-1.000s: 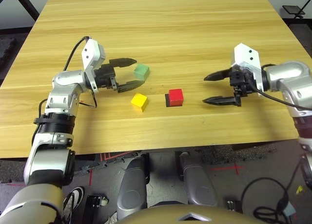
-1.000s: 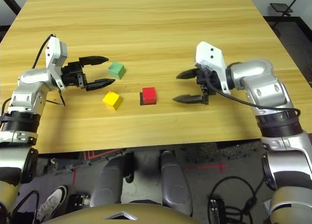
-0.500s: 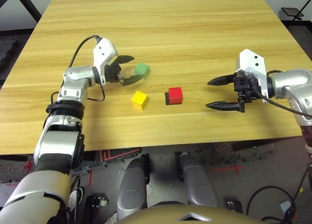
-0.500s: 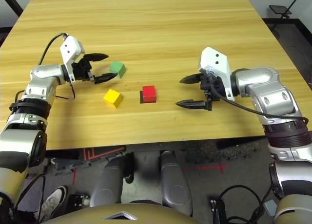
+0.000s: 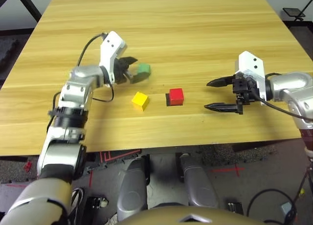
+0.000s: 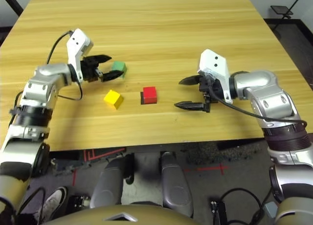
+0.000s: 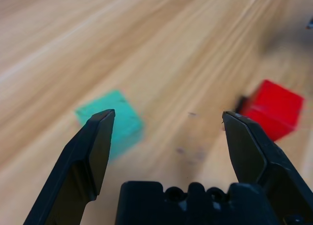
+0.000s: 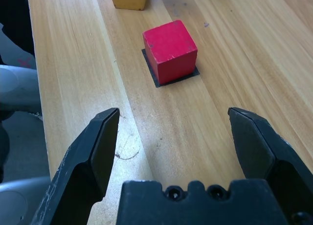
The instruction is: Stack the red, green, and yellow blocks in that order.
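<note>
I judged 0 of 2 stackings done: the small matte red cube (image 5: 176, 95) sat on its flat black square patch (image 5: 168, 101), the matte yellow cube (image 5: 140, 100) and matte green cube (image 5: 143, 71) lay apart to its left, my spread left gripper (image 5: 131, 70) was at the green one, and my spread right gripper (image 5: 214, 94) hung empty to its right.

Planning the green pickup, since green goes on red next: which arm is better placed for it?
Left. Its open claw is right at the green block, one finger overlapping it. The right claw, also open, faces the red block from the right.
</note>
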